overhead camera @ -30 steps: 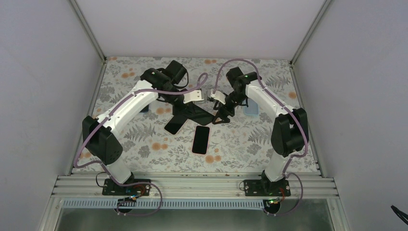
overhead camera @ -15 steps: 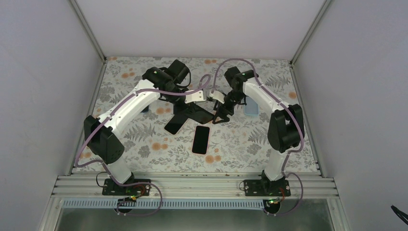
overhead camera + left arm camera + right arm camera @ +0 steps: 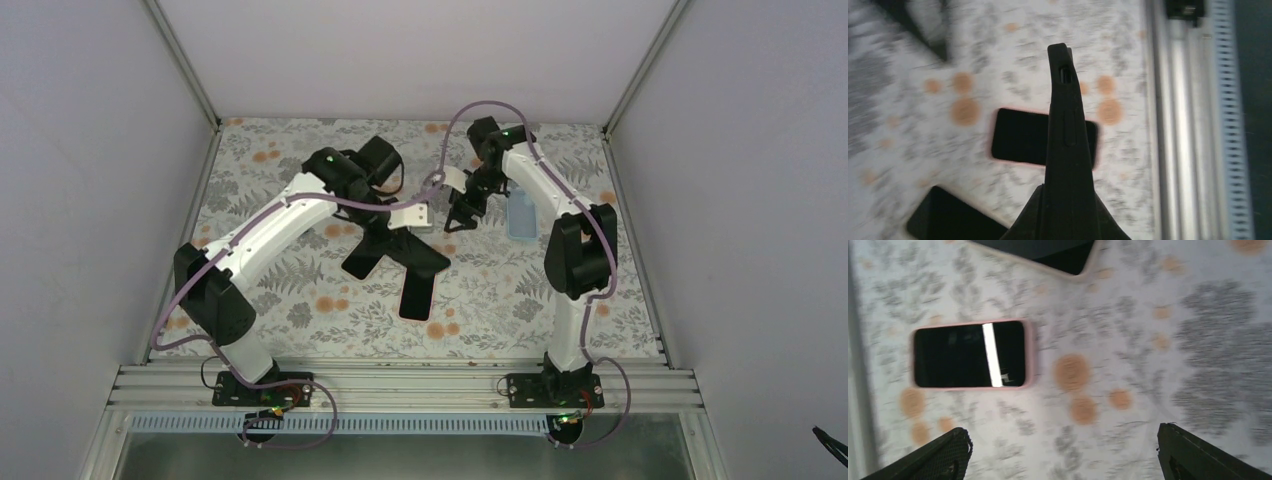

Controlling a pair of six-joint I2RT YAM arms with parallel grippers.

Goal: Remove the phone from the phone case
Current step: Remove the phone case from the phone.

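Observation:
My left gripper point(image 3: 396, 238) point(image 3: 1068, 191) is shut on a black phone case point(image 3: 418, 254) point(image 3: 1066, 131), which is lifted off the table and seen edge-on in the left wrist view. A black phone point(image 3: 357, 264) point(image 3: 945, 220) lies flat just left of it. My right gripper point(image 3: 459, 217) point(image 3: 1063, 431) hangs open and empty to the case's far right, apart from it. Its fingers point(image 3: 943, 454) frame bare cloth.
A phone in a pink case point(image 3: 417, 291) point(image 3: 1020, 136) point(image 3: 970, 355) lies screen up below the held case. A light blue case point(image 3: 520, 219) rests at the right, beside the right arm. The floral tablecloth point(image 3: 300, 310) ends at the metal rail point(image 3: 1178, 125).
My right gripper has pulled back from the black case, toward the far side. My left arm has carried the case slightly nearer, over the pink-cased phone.

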